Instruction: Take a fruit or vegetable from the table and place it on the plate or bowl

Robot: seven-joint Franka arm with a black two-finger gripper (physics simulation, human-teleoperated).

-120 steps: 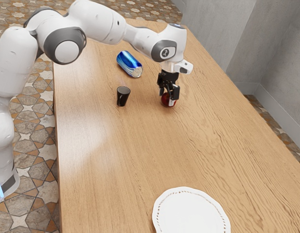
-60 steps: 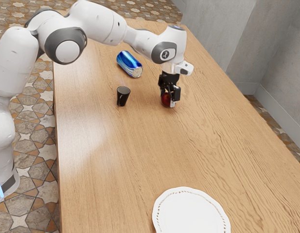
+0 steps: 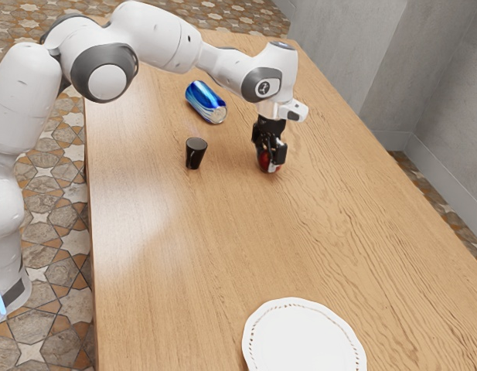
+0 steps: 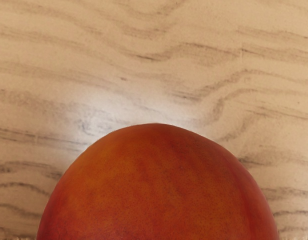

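Note:
A red-orange fruit (image 3: 266, 161) rests on the wooden table (image 3: 223, 232), toward the far side. My black gripper (image 3: 269, 159) has come straight down over it and stands open, one finger on each side of the fruit. Most of the fruit is hidden behind the fingers (image 3: 278, 154). In the wrist view the fruit (image 4: 158, 190) looms large right under my hand, with wood grain beyond it. A white plate (image 3: 304, 338) with a dotted rim lies at the table's near edge, far from the gripper.
A small black cup (image 3: 195, 152) stands to the exterior view's left of the fruit. A blue can (image 3: 206, 101) lies on its side behind the cup. Bare wood stretches between the fruit and the plate. A grey wall runs along the exterior view's right.
My gripper has barely moved and is still down around the fruit. The fruit, cup, can and plate have stayed put.

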